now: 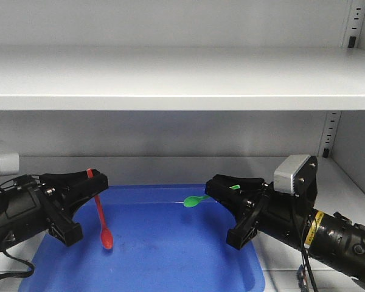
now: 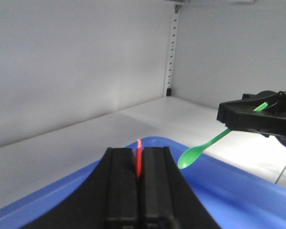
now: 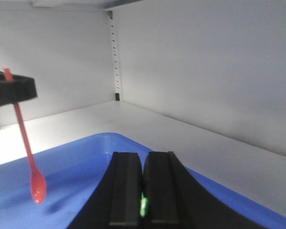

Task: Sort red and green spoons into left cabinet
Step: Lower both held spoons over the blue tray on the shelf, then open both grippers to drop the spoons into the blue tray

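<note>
Red spoon (image 1: 101, 213) and green spoon (image 1: 194, 200), both held over the blue tray (image 1: 170, 255).
Left fingers (image 2: 119, 186) pinch the red spoon's handle top, its bowl hanging well above the tray floor; right fingers (image 3: 126, 191) pinch the green spoon's handle, bowl pointing toward the left arm.

We seem to be in a robot lab's test bay: a plain white metal cabinet (image 1: 170, 131) with a shelf (image 1: 170, 79), slotted uprights (image 1: 330, 131), and a blue plastic tray (image 1: 170, 249).
</note>
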You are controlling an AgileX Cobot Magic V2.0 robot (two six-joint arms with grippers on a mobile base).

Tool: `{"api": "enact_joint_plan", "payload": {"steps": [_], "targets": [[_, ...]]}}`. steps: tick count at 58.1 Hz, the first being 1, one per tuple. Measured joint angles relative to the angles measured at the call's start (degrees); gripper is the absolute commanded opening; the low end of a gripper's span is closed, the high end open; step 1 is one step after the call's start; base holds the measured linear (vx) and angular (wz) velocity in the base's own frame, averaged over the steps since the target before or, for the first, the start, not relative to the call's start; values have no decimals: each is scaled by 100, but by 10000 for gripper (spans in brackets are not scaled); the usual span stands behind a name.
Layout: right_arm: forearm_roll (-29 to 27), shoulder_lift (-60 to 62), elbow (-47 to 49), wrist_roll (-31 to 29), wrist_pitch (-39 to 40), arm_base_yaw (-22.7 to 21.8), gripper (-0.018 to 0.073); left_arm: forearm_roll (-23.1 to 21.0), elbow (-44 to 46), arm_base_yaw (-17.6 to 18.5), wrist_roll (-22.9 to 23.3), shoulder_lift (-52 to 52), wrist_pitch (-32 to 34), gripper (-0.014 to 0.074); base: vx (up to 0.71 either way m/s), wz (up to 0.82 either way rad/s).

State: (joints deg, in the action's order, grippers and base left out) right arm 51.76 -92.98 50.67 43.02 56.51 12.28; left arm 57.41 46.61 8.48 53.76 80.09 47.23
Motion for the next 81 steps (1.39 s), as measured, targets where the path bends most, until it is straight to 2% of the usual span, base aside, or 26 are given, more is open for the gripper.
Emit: {"api": "enact_joint_plan", "payload": {"steps": [15,20,26,32,38,45,52,55,59,66,71,77,81], "targets": [[48,-7,0,0,146,0,542,1,5,0,0,1,-5,461,0,0],[48,-7,0,0,148,0,613,1,5,0,0,1,-5,518,0,0],[62,83,0,0,90,0,622,6,26,0,0,-34,-25,526,0,0],[67,361,0,0,-251,0,605,6,46,0,-6,-264,-161,516,0,0],[112,707,0,-58,-968,0,585,91,51,0,-17,-640,-604,514,0,0],[132,1094,0,-86,-1816,0,563,468,51,0,5,-1103,-1272,514,0,0],[132,1428,0,-80,-2302,0,501,746,51,0,208,-1562,-1520,486,0,0],[132,1577,0,2,-2497,0,463,853,51,0,437,-1739,-1583,451,0,0],[153,1769,0,233,-2762,0,365,1064,51,0,838,-1933,-1654,370,0,0],[350,2107,0,857,-3395,0,155,1641,-37,0,1641,-2206,-1758,146,0,0],[694,2340,0,1431,-3807,0,-11,2247,-197,0,2124,-2394,-1764,-10,0,0],[1425,2634,-66,2215,-3989,0,-11,2858,-445,0,2602,-2630,-1759,-4,0,0],[2004,2840,-202,2727,-3917,0,-5,3091,-628,0,2850,-2809,-1765,-3,0,0]]}}
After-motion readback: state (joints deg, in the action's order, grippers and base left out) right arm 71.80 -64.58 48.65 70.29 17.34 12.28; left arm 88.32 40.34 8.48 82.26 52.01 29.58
